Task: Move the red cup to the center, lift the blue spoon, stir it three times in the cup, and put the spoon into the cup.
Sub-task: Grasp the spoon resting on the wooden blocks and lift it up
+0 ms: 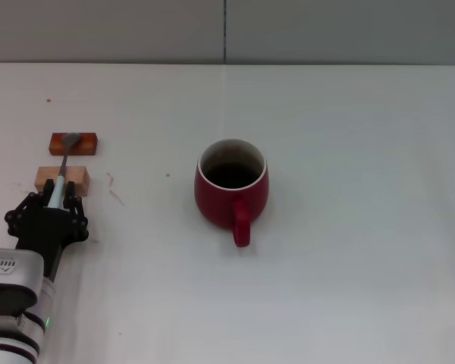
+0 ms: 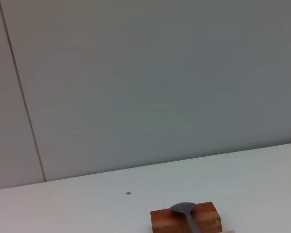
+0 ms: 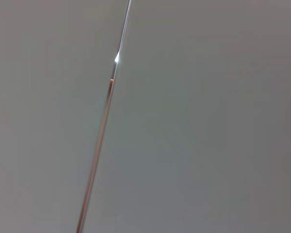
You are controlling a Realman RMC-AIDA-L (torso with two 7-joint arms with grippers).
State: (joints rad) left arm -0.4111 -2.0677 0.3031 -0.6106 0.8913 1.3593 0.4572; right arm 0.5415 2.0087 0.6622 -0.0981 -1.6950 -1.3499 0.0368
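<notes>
- The left arm is seen at the near left corner of the worktop [image 1: 349,303] in the head view, its white casing nearest and its black gripper [image 1: 51,206] reaching away from the robot.
- The jaws are set on either side of the pale-blue handle of the spoon [image 1: 61,171]; whether they are pressed onto it or only flanking it cannot be told.
- The handle is laid across a light wooden block [image 1: 76,180], just beyond the gripper.
- The grey neck of the spoon is carried on to a dark reddish block [image 1: 87,143] a little farther off, and the bowl is rested on top of it.
- In the left wrist view the same reddish block [image 2: 162,221] is shown with the grey bowl [image 2: 183,208] lying on its top face, and a small brown speck is seen on the worktop [image 2: 63,204] beyond.
- The cup [image 1: 220,201] is stood upright near the middle of the worktop, well apart from the spoon and blocks, to their right.
- Its handle is turned toward the robot, and its cream rim and dark inside are seen from above.
- A few small marks are scattered on the worktop between the blocks and the cup.
- A grey wall [image 1: 326,30] is met at the far edge of the worktop.
- The right arm is not shown in the head view; only a grey surface with a thin seam is given by the right wrist view.
</notes>
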